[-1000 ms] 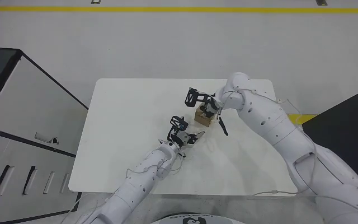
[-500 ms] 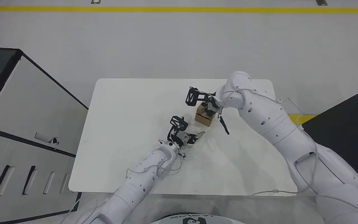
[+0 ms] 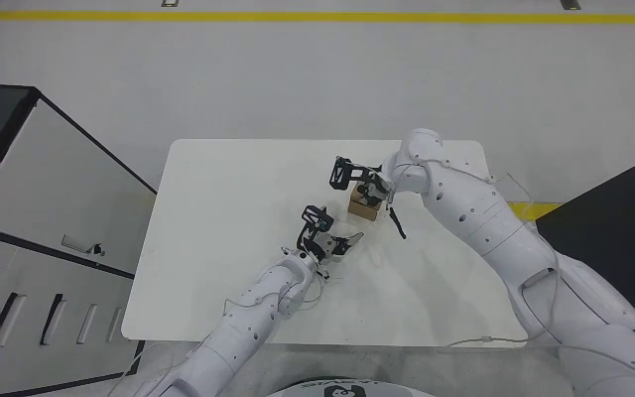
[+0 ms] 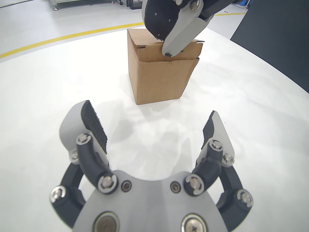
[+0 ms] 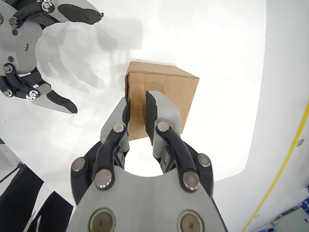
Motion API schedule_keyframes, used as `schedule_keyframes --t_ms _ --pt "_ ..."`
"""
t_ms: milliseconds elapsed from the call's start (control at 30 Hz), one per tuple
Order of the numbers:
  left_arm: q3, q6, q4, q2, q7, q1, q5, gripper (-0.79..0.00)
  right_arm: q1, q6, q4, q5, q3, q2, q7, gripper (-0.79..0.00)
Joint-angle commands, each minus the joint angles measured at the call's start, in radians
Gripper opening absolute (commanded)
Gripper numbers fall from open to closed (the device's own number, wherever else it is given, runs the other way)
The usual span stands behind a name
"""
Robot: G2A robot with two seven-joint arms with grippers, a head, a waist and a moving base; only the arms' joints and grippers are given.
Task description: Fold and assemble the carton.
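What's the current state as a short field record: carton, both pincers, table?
carton: brown, upright on the table, top flaps folded over
right pincer: down on the carton's top edge; grip unclear
left pincer: open, empty, facing the carton, apart from it
table: white, carton standing between the two arms
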Motion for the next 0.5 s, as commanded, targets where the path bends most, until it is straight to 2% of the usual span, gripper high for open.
schedule_keyframes --t_ms 0,100,133,233,467 --pt "0.0 0.0 0.0 0.0 0.0 0.0 0.0 0.0 0.001 -0.001 0.003 0.0 -0.001 -0.001 -0.002 -0.696" --pt "0.0 0.0 0.0 0.0 0.0 0.0 0.0 0.0 0.001 -0.003 0.01 0.002 -0.004 -0.003 -0.004 -0.733" --pt "0.0 0.0 0.0 0.0 0.0 0.0 0.0 0.0 0.001 -0.005 0.015 0.008 -0.005 -0.004 -0.003 -0.723" --pt "0.0 0.0 0.0 0.0 0.0 0.0 0.0 0.0 0.001 -0.008 0.026 0.028 -0.005 -0.006 0.0 -0.631" --pt "0.0 0.0 0.0 0.0 0.0 0.0 0.0 0.0 0.007 0.006 0.057 0.093 0.016 -0.008 -0.005 -0.631"
